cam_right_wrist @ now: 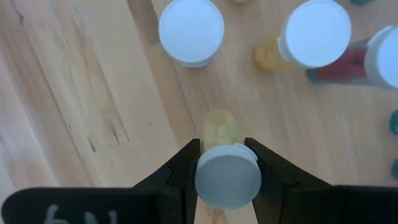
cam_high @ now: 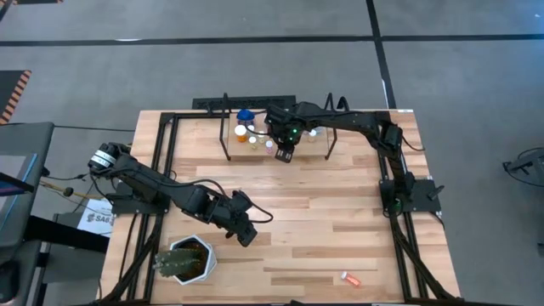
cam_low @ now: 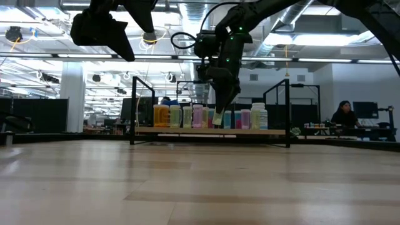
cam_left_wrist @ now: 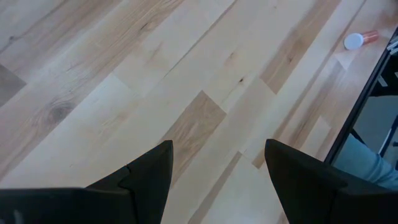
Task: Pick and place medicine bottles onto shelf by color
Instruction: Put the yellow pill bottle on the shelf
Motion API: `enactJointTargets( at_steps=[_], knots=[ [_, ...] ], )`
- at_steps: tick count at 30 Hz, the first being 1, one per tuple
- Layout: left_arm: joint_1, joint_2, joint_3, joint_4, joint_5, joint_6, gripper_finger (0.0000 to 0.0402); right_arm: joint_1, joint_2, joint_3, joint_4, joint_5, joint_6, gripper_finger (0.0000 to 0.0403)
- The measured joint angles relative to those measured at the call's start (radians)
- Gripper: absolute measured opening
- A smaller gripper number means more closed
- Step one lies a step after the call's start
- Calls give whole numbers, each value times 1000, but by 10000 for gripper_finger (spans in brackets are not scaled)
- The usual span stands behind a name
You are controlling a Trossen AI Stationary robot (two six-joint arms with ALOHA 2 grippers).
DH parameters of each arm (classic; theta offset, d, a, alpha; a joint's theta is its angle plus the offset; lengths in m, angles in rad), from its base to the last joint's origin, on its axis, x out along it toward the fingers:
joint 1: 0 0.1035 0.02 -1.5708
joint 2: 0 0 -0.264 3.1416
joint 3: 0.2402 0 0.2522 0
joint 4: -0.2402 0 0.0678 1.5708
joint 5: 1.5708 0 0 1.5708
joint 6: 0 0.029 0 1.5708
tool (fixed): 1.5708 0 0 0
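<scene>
The shelf (cam_high: pixel 316 146) stands at the table's far edge and carries a row of medicine bottles (cam_low: pixel 187 117) with orange, yellow, pink and white bodies, standing upright on its plank (cam_low: pixel 156 130). My right gripper (cam_high: pixel 285 154) hangs over the shelf's near edge, shut on a small yellow bottle with a white cap (cam_right_wrist: pixel 227 177). One orange bottle (cam_high: pixel 350 278) lies on its side near the table's front right. My left gripper (cam_left_wrist: pixel 217 180) hovers open over bare wood at the front left, with nothing between its fingers. My right gripper pinches the yellow bottle's white cap (cam_right_wrist: pixel 211 186) between its two fingers, one on each side. The fingers come from above, pointing steeply down. The bottle's yellow body (cam_low: pixel 217 119) hangs below the fingers, slightly tilted and clear of the shelf plank.
A green spiky plant in a white pot (cam_high: pixel 183 259) stands at the table's front left, close to my left arm. A bottle with a blue lid (cam_high: pixel 246 115) is at the shelf's left end. Thin black uprights (cam_low: pixel 287 112) frame the shelf's ends. Bare wood lies across the table's middle.
</scene>
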Motion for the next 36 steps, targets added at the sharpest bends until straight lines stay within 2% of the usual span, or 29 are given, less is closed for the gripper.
enactJointTargets(
  at_steps=[15, 36],
  knots=[
    [0, 0, 0, 0, 0, -1, 240, 11, 0, 0, 18, 0, -41, 132],
    [0, 0, 0, 1, -1, -2, 240, 18, -1, -1, -2, 0, -238, 132]
  ],
)
